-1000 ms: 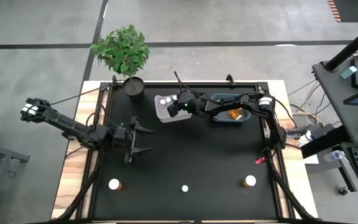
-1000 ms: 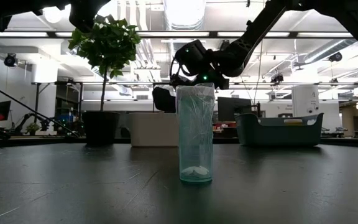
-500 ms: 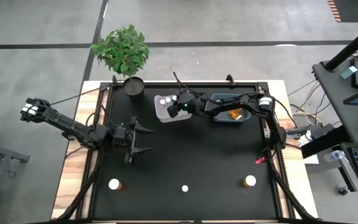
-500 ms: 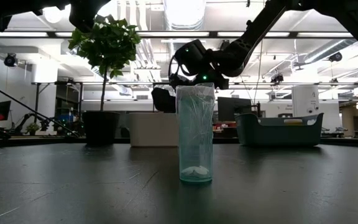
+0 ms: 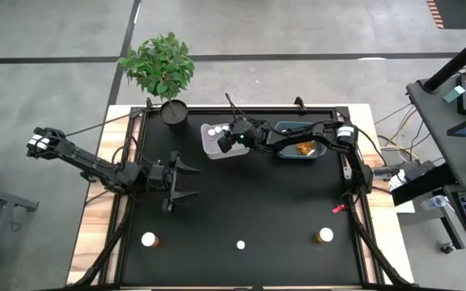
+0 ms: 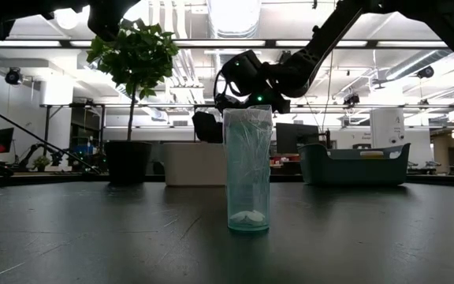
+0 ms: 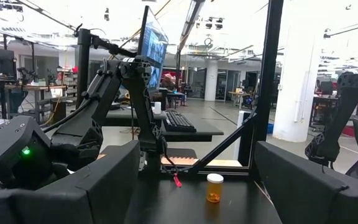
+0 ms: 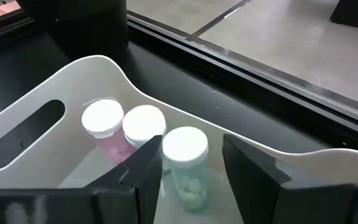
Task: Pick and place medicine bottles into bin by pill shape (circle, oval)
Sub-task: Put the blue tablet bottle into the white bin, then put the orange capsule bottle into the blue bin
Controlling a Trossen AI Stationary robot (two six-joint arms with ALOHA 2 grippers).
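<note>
Looking down the right wrist camera, I see a pale green bottle point(image 8: 185, 163) with a smooth white cap and pale oval-looking pills at its base, standing between the right gripper's point(image 8: 191, 163) two dark fingers point(image 8: 143, 167); the fingers are spread slightly wider than the bottle, and I cannot tell whether either one touches it. It stands inside the white bin point(image 8: 55, 87), a glossy rounded plastic tub with a slot handle, just beside two more white-capped bottles point(image 8: 103, 121) whose lower parts look pinkish on one and greenish on the other. From above, that bin point(image 5: 210, 147) sits at the table's far edge with the teal bin point(image 5: 302, 153) next to it, an amber bottle point(image 5: 305, 148) showing inside the teal one. Three more capped bottles stand well apart along the near edge of the matte black table point(image 5: 257, 202): one left point(image 5: 148, 239), one centre point(image 5: 240, 245), one right point(image 5: 324, 235). The left gripper point(image 5: 186, 181) hangs over the table's left part, fingers spread wide and holding nothing. A potted plant point(image 5: 162, 69) stands at the far left corner, and a small red object point(image 5: 338, 208) lies by the right rail. Only the low camera shows the centre bottle point(image 6: 248, 167) as a tall ribbed clear cylinder; it blocks part of the right arm behind it.
</note>
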